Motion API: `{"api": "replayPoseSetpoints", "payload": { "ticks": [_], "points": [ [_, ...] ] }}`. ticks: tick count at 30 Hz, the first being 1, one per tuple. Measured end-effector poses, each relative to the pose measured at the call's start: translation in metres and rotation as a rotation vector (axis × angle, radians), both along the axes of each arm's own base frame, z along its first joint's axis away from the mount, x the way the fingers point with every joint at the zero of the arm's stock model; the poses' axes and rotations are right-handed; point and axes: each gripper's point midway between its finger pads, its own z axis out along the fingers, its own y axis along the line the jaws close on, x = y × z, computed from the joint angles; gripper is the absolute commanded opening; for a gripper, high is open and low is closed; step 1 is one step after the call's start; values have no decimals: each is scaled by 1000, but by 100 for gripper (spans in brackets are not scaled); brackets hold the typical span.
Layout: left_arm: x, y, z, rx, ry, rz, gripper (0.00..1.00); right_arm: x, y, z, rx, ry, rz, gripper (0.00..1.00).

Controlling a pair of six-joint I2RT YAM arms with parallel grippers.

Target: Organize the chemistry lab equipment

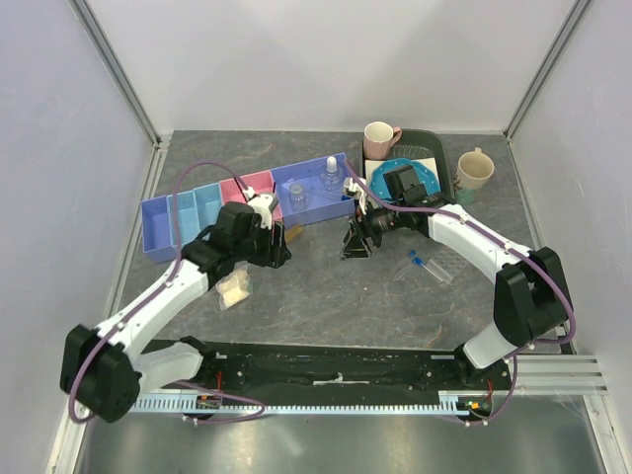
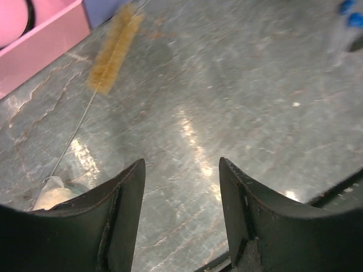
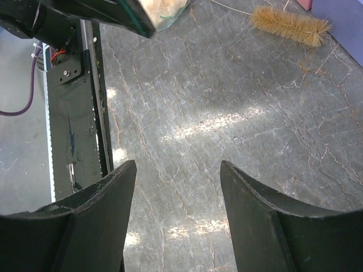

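Observation:
A tan bristle brush (image 2: 113,51) on a thin wire handle lies on the grey table beside the pink compartment (image 2: 34,39); the right wrist view has the brush (image 3: 289,25) too. My left gripper (image 2: 181,164) is open over bare table, just short of the brush. My right gripper (image 3: 178,164) is also open, with nothing between its fingers. From above, the left gripper (image 1: 281,242) and right gripper (image 1: 355,247) face each other mid-table. A clear beaker (image 1: 298,195) and a white-capped bottle (image 1: 332,176) stand in the organizer's purple compartment. Blue-capped vials (image 1: 427,264) lie to the right. A small clear bag (image 1: 235,288) lies by the left arm.
The blue and pink organizer tray (image 1: 163,232) runs along the back left. A mug (image 1: 380,138) (image 1: 474,170) and a blue dotted plate (image 1: 420,181) sit at the back right on a dark tray (image 1: 434,146), with another mug beside it. A black base rail (image 1: 336,363) lines the near edge.

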Motion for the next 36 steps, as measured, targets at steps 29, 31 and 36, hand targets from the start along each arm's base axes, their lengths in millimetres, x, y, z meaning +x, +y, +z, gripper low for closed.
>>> {"api": "replayPoseSetpoints", "payload": {
  "ticks": [29,31,36],
  "points": [
    [-35,96,-75,200,252,719,58,2,-7,-25,-65,-3,-3,70],
    [-38,106,-79,221,261,793,57,2,-7,-25,-65,-4,-3,70],
    [-47,119,-103,329,346,882,35,3,-7,-26,-67,-4,-5,71]
  ]
}}
